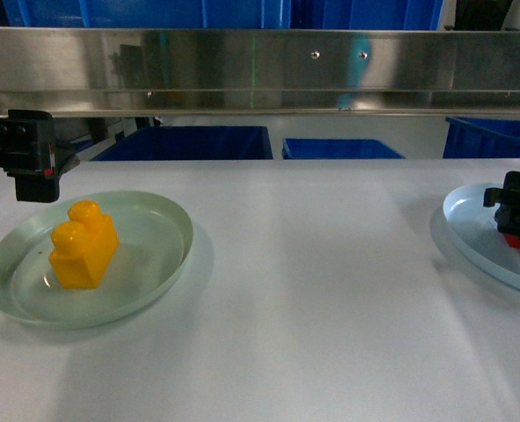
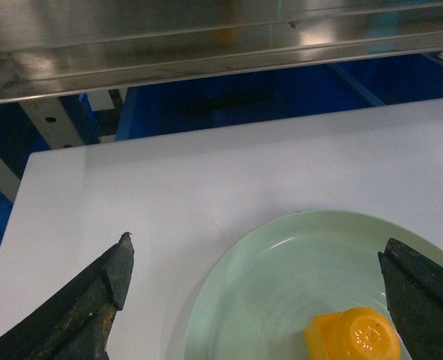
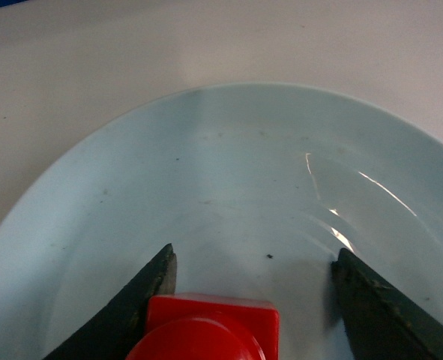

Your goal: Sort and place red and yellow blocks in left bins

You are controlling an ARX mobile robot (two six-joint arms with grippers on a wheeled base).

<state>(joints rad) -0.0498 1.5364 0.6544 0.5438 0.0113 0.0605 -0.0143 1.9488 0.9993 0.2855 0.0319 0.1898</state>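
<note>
My right pincer (image 3: 255,292) sits spread around the red block (image 3: 206,330) on the blue plate (image 3: 228,150), maybe touching, ready to pinch. My left pincer (image 2: 255,289) hangs spread above the yellow block (image 1: 84,246).

steel rail (image 1: 260,70) overhead, bare table (image 1: 330,290) between plates

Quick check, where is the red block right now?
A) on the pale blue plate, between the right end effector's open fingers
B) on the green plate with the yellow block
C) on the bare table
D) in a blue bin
A: the red block sits on the pale blue plate, with the right end effector open around it; the yellow block is alone on the green plate.
</note>
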